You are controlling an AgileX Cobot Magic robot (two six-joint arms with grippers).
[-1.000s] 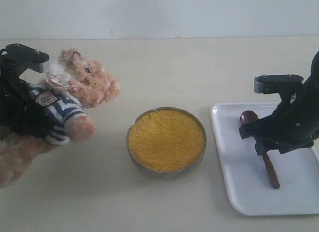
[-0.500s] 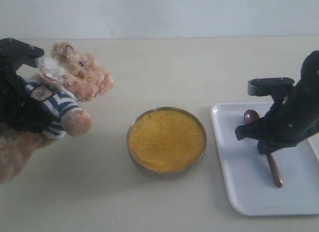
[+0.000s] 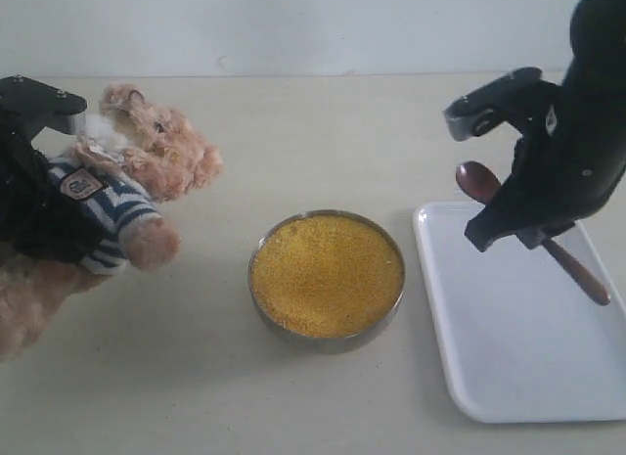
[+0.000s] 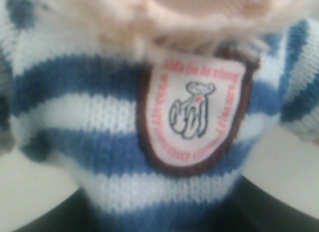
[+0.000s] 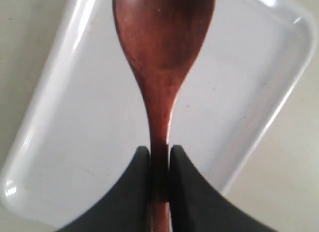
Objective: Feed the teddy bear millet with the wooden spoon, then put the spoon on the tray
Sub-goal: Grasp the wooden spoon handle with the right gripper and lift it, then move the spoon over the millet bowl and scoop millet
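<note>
The teddy bear (image 3: pixel 147 171) in its striped shirt leans at the far left, facing the bowl, with my left gripper (image 3: pixel 59 215) shut on its body. The left wrist view is filled by the shirt and chest badge (image 4: pixel 197 112), with the left gripper (image 4: pixel 159 214) at the hem. My right gripper (image 3: pixel 540 235) is shut on the handle of the wooden spoon (image 3: pixel 479 183) and holds it in the air over the tray (image 3: pixel 509 357). The spoon (image 5: pixel 162 52) has an empty bowl; the right gripper (image 5: pixel 159 157) pinches its neck. Millet (image 3: pixel 326 274) fills the metal bowl (image 3: pixel 257 303).
The bowl stands on the tan table between the bear and the tray. The white tray (image 5: pixel 75 142) lies below the spoon and carries nothing. A pale wall runs along the back of the table.
My right gripper has lifted the spoon off the tray and tilted it, bowl end up and toward the millet. The bear shifted slightly left a second ago, then stayed still.
</note>
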